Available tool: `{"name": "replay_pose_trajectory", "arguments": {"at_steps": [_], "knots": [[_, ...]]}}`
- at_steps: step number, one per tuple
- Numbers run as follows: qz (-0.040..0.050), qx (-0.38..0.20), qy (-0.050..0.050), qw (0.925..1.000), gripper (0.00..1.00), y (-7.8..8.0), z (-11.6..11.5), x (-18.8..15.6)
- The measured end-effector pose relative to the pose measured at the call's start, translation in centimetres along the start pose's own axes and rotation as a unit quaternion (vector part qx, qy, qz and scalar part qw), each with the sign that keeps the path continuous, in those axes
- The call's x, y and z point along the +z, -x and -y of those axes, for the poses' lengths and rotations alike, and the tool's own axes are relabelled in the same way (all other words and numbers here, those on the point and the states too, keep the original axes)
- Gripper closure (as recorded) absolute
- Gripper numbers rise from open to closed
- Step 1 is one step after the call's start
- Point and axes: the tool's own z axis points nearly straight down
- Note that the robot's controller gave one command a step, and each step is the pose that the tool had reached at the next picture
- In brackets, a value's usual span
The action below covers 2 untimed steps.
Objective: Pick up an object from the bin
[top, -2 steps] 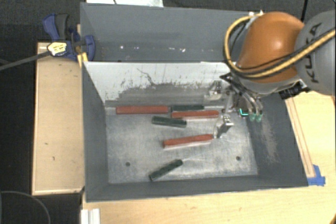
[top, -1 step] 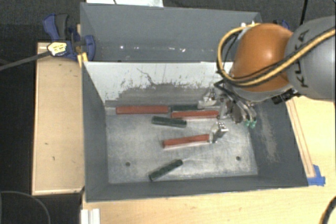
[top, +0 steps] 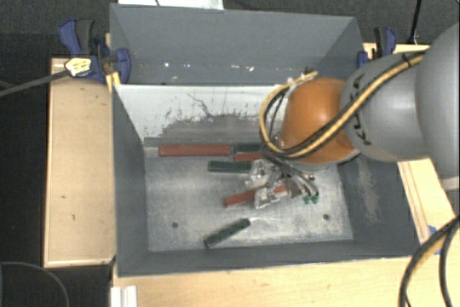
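grey bin (top: 133, 176) floor: a long red-brown bar (top: 194, 150) lies toward the back wall, a dark green pen (top: 226, 167) just in front, a second green pen (top: 226, 232) near the front edge. mid-floor a short red-brown bar (top: 238, 200) reaches the pincer (top: 269, 189) at its right end; whether the pincer is wide, narrow or gripping, cannot tell.
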Motion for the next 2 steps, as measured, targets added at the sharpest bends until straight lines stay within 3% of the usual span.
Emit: {"name": "replay_pose_trajectory", "arguments": {"at_steps": [1,2], "knots": [[0.0,0.0,0.0,1.0,1.0,0.0,0.0,0.0],[-0.004,0.018,0.0,0.9998,1.0,-1.3,-0.6,-13.6]]}}
